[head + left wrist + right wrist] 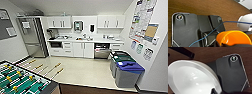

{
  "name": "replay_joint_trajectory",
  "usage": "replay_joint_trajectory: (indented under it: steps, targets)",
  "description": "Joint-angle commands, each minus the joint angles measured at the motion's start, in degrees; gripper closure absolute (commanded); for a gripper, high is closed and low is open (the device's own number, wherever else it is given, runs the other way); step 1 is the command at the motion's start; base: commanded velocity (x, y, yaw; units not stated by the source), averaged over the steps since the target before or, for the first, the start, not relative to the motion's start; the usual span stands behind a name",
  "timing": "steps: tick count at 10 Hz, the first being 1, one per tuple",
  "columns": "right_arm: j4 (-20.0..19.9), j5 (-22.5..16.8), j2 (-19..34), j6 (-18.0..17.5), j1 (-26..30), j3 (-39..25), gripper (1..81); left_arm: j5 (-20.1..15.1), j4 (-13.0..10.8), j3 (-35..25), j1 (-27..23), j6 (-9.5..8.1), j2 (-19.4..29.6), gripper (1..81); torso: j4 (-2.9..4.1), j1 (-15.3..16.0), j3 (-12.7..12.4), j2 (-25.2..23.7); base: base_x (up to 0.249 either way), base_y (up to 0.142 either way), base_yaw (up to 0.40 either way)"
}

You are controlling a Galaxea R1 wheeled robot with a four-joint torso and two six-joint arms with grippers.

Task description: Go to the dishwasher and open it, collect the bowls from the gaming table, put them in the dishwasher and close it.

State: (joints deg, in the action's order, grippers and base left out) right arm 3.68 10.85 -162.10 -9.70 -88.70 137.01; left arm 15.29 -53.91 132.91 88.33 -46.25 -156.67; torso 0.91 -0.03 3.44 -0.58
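- We see the kitchen in the head view lit evenly and brightly from overhead, with the pale floor (82, 70) catching a soft sheen towards 6 o'clock.
- We find the whole head view soft and blocky; the posters (143, 18) at 2 o'clock are unreadable.
- We note wide-angle bending: the walls lean outward at 3 and 9 o'clock.
- The dishwasher (102, 50) shows a dark interior above its dull grey front.
- In the left wrist view, the orange bowl (233, 38) glows saturated, with a pale highlight on its rim; edges are blurred.
- In the right wrist view, the white bowl (191, 78) carries small glare spots, and its rim blurs.
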Motion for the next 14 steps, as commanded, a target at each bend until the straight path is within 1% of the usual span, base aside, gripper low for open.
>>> replay_joint_trajectory:
  steps: [1,4,5,8,9,11,14]
  targets:
    - [1.5,-2.9,0.1,0.3,2.2,-1.1,81.1,-0.8,-0.8,-0.5,-2.1,0.37,1.0,81.1,0.0,0.0,0.0,0.0,0.133,0.0,0.0]
    - [1.5,-2.9,-0.1,0.3,2.5,-0.2,81.1,-1.0,0.0,0.1,-2.1,0.37,0.3,81.1,0.0,0.0,0.0,0.0,0.138,0.0,0.0]
    - [1.5,-2.9,-0.1,0.3,2.5,-0.2,81.1,-0.9,0.2,1.5,-2.0,0.2,-0.2,81.1,0.0,0.0,0.0,0.0,0.139,0.0,0.0]
    - [1.5,-2.9,-0.4,0.2,2.6,0.5,81.1,-0.8,0.3,10.1,-2.0,-0.24,-4.1,81.1,0.0,0.0,0.0,0.0,0.139,0.0,0.0]
    - [1.5,-2.9,-0.8,0.3,2.7,0.9,81.1,-0.8,0.6,11.8,-2.1,-0.33,-4.8,81.1,0.0,0.0,0.0,0.0,0.139,0.0,0.0]
    - [1.5,-3.1,-1.8,0.3,2.6,2.2,81.1,-0.8,0.9,12.1,-2.0,-0.24,-4.9,81.1,0.0,0.0,0.0,0.0,0.139,0.0,0.0]
    - [1.7,-3.4,-2.0,0.2,2.6,2.5,81.1,-0.8,1.0,12.2,-2.0,-0.24,-5.1,81.1,0.0,0.0,0.0,0.0,0.14,0.0,0.0]
